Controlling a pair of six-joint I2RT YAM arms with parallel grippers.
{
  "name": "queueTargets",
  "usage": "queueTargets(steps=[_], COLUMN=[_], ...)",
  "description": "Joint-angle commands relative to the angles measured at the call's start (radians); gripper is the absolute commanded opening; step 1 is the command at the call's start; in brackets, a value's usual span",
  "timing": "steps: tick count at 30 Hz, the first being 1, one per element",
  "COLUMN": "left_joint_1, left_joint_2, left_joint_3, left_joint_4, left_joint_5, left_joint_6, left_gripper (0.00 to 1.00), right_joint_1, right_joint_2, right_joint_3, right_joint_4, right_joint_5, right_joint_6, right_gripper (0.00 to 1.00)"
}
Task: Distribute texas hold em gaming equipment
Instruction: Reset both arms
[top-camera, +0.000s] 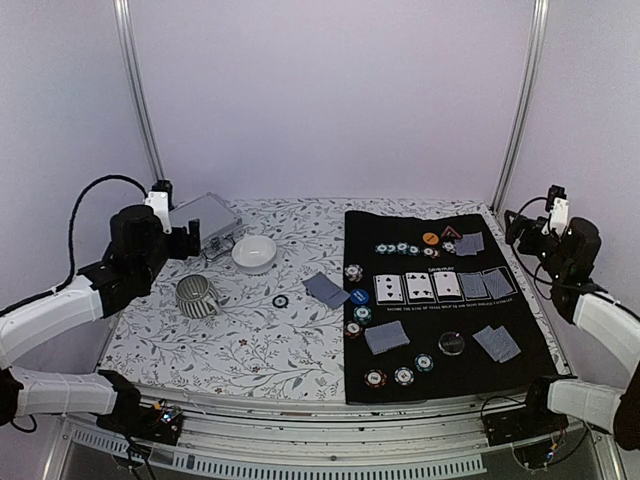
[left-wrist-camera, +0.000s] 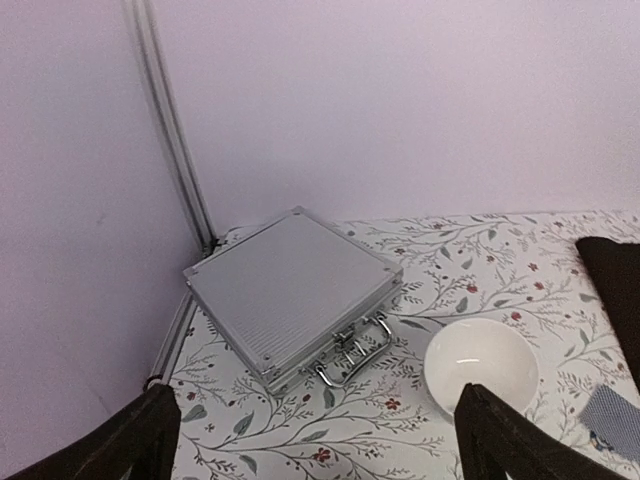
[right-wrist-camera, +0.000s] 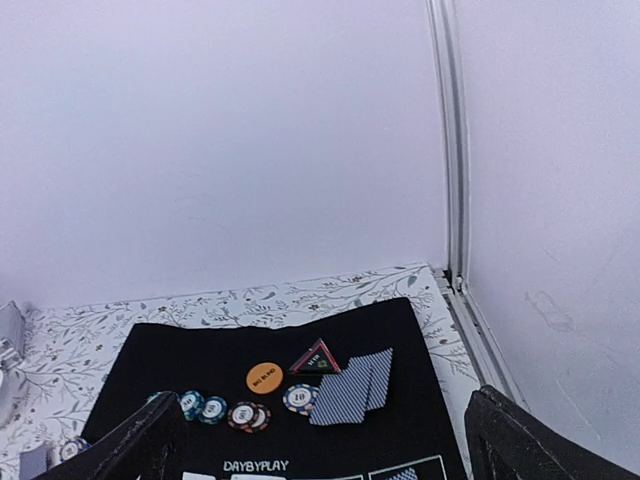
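Nearly done, it is judged: cards (top-camera: 441, 286) and poker chips (top-camera: 405, 248) are laid on the black mat (top-camera: 470, 385); one chip (top-camera: 281, 301) and a card pile (top-camera: 325, 289) lie on the counter (top-camera: 250, 340). Left claw (left-wrist-camera: 320, 455) and right claw (right-wrist-camera: 330, 455) are spread, empty.

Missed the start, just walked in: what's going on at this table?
Two robot arms are laying out a Texas hold 'em game. Both the left gripper and right gripper hang open and empty at the table's sides. On the black mat lie five cards in a row, three face up, with chips and face-down hands around them. One chip and a few cards lie off the mat on the floral cloth.
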Motion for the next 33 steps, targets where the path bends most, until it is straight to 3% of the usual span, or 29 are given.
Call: queueTargets(steps=[1,4,8,11,15,18,21,25,29,32,33], left_joint_1=[0.028,0.028,0.029,0.030,0.063,0.089,0.098,0.219,0.280,0.349,0.348], left_joint_2=[-0.017,-0.012,0.081,0.145,0.299,0.417,0.469,0.586,0.504,0.557,0.589], left_joint_3=[-0.106,-0.235,-0.405,-0.398,-0.455,-0.487,-0.477,-0.534,-0.539,-0.548,-0.540], left_joint_4=[0.164,0.354,0.780,0.880,1.155,1.332,1.390,1.632,1.472,1.517,1.555], left_joint_5=[-0.251,-0.323,-0.370,-0.339,-0.321,-0.300,-0.277,-0.148,-0.010,0.151,0.131], left_joint_6=[-0.128,-0.156,0.007,0.101,0.209,0.221,0.288,0.264,0.174,0.140,0.153], left_gripper=[0.98,0.98,0.98,0.98,0.98,0.98,0.98,0.98,0.98,0.98,0.98], right_joint_1=[0.001,0.000,0.000,0.001,0.000,0.000,-0.001,-0.001,0.000,0.000,-0.001], right_joint_2=[-0.084,-0.064,0.081,0.226,0.334,0.459,0.577,0.559,0.556,0.555,0.555], right_joint_3=[-0.243,-0.362,-0.488,-0.485,-0.465,-0.484,-0.498,-0.429,-0.334,-0.328,-0.328], right_joint_4=[0.323,0.431,0.758,0.882,0.974,1.138,1.321,1.171,0.989,0.975,0.974], right_joint_5=[0.147,0.190,0.174,0.161,0.111,0.080,0.028,-0.023,-0.102,-0.081,-0.079], right_joint_6=[-0.065,-0.037,-0.025,0.000,-0.039,-0.056,-0.076,-0.090,-0.127,-0.124,-0.123], right_gripper=[0.99,0.99,0.99,0.99,0.99,0.99,0.99,0.99,0.99,0.99,0.99])
